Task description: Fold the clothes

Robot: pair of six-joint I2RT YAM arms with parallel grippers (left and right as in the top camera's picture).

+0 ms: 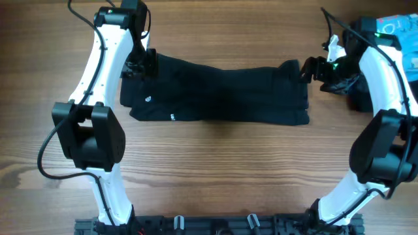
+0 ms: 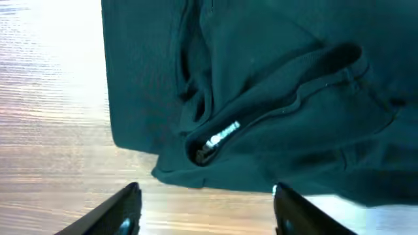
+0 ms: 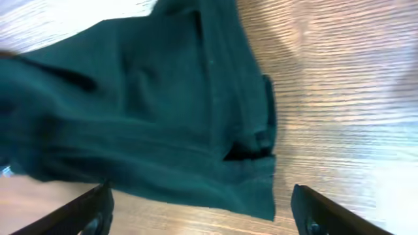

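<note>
The black T-shirt (image 1: 215,91) lies folded into a long band across the middle of the table, with a small white mark (image 1: 147,99) near its left end. My left gripper (image 1: 139,65) hangs open at the shirt's far left corner. In the left wrist view the open fingers (image 2: 206,212) hover over bare wood just short of the shirt's edge (image 2: 261,85), where a white label (image 2: 222,136) shows in a fold. My right gripper (image 1: 307,68) is open at the shirt's far right corner. In the right wrist view its fingers (image 3: 199,212) straddle the shirt's corner (image 3: 144,111), holding nothing.
A light-blue garment (image 1: 398,26) lies at the far right corner of the wooden table (image 1: 215,170). A dark heap (image 1: 356,91) sits under the right arm. The arm bases stand along the front edge (image 1: 215,225).
</note>
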